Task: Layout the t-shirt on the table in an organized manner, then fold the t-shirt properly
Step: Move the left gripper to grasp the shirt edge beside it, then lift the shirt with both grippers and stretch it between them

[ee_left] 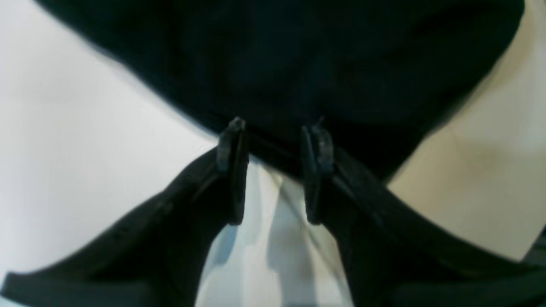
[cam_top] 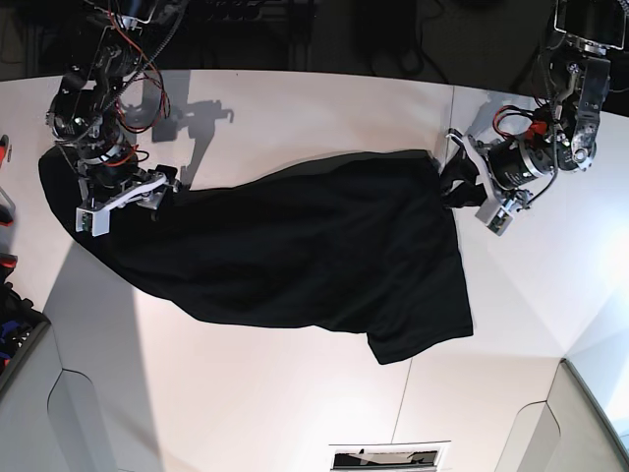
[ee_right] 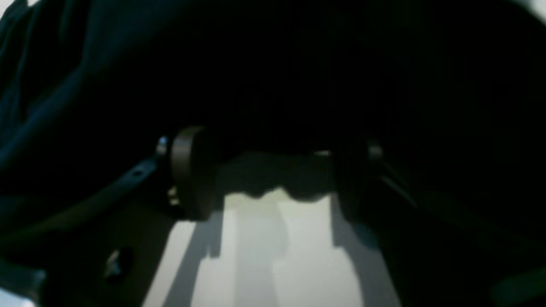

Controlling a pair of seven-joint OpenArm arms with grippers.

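Shirt (cam_top: 295, 251) stretched flat across surface (cam_top: 295, 413) for folding; left tool (ee_left: 275, 170) spread at hem, right tool (ee_right: 264, 175) spread wide at opposite edge, neither pinching.

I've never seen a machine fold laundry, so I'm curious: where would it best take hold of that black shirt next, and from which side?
Probably at the t-shirt's two far ends, each arm coming in from outside, low along the table. The cloth lies stretched between the arms, and both ends already sit at the open left tool and right tool, so pinching the edges there would allow pulling it flat.
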